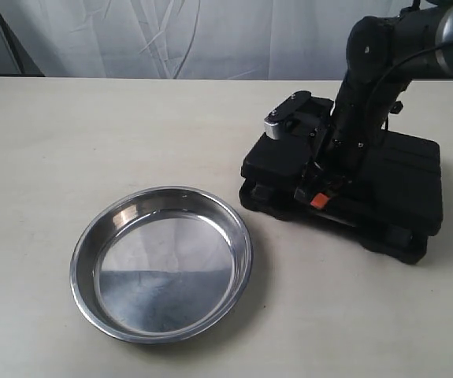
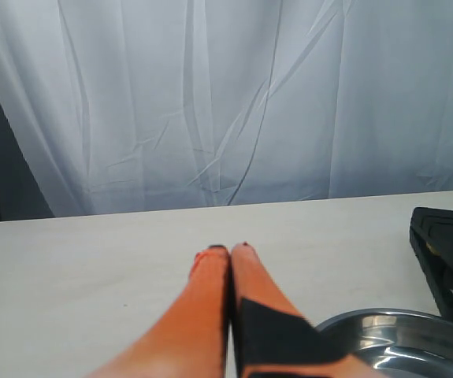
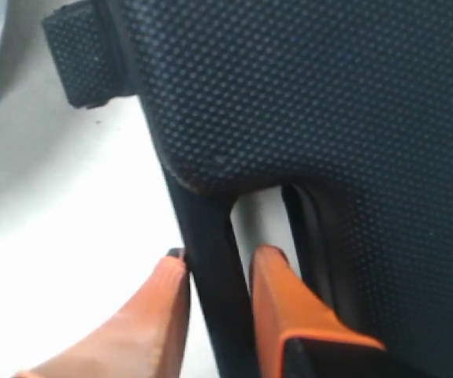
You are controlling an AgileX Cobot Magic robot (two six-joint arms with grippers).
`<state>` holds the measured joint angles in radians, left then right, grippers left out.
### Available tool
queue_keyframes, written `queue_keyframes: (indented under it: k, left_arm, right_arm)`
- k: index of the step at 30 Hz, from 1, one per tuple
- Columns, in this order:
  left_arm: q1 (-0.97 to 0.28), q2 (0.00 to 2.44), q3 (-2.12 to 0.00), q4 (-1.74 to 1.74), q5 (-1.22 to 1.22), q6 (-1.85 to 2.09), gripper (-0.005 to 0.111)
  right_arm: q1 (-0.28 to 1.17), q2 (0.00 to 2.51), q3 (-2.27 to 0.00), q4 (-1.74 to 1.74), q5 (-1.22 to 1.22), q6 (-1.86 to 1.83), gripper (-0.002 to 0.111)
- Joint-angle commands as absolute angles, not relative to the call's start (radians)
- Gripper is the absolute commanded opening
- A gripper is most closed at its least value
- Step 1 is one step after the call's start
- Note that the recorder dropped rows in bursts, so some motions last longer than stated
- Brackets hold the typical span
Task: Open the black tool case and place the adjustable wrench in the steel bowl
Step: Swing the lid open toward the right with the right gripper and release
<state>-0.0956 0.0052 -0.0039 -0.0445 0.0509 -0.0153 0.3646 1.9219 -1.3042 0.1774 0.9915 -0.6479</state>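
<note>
The black tool case (image 1: 384, 169) lies at the right of the table, and its lid looks nearly down. My right gripper (image 1: 318, 197) reaches down at its front edge. In the right wrist view, the right gripper (image 3: 220, 260) has its orange fingers on either side of the case's thin black handle bar (image 3: 209, 228), closing on it. The steel bowl (image 1: 161, 264) stands to the left of the case with nothing in it. My left gripper (image 2: 230, 250) is shut on nothing, high over the table near the bowl (image 2: 399, 339). The adjustable wrench is hidden.
A white curtain (image 2: 226, 94) hangs behind the table's far edge. The case corner (image 2: 447, 252) shows at one side of the left wrist view. The right arm (image 1: 376, 71) leans over the case from the back right. The tabletop (image 1: 92, 134) is pale.
</note>
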Motion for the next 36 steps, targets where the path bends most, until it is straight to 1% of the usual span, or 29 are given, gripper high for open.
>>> queue_keyframes:
  k: [1,10,14,17,21,24,30,36]
  left_arm:
    - [-0.102,0.000,0.000,-0.039,0.050,-0.016,0.000]
    - [-0.102,0.000,0.000,-0.039,0.050,-0.016,0.000]
    - [-0.102,0.000,0.000,-0.039,0.050,-0.016,0.000]
    - [-0.102,0.000,0.000,-0.039,0.050,-0.016,0.000]
    - [-0.102,0.000,0.000,-0.039,0.050,-0.016,0.000]
    - [-0.102,0.000,0.000,-0.039,0.050,-0.016,0.000]
    - [-0.102,0.000,0.000,-0.039,0.050,-0.016,0.000]
    - [-0.102,0.000,0.000,-0.039,0.050,-0.016,0.000]
  right_arm:
    - [0.361,1.850,-1.302,0.222,1.039,-0.600,-0.001]
    - [0.361,1.700,-1.302,0.157,1.040,-0.495,-0.001]
    - [0.361,1.649,-1.302,0.000,1.038,-0.386,-0.001]
    - [0.361,1.616,-1.302,-0.203,1.038,-0.274,-0.001]
    - [0.361,1.602,-1.302,-0.336,1.024,-0.138,-0.001]
    - [0.361,1.599,-1.302,-0.312,0.990,-0.046,-0.001]
    - [0.361,1.599,-1.302,-0.095,0.915,-0.038,-0.001]
    - [0.361,1.576,-1.302,-0.049,0.888,-0.038,-0.001]
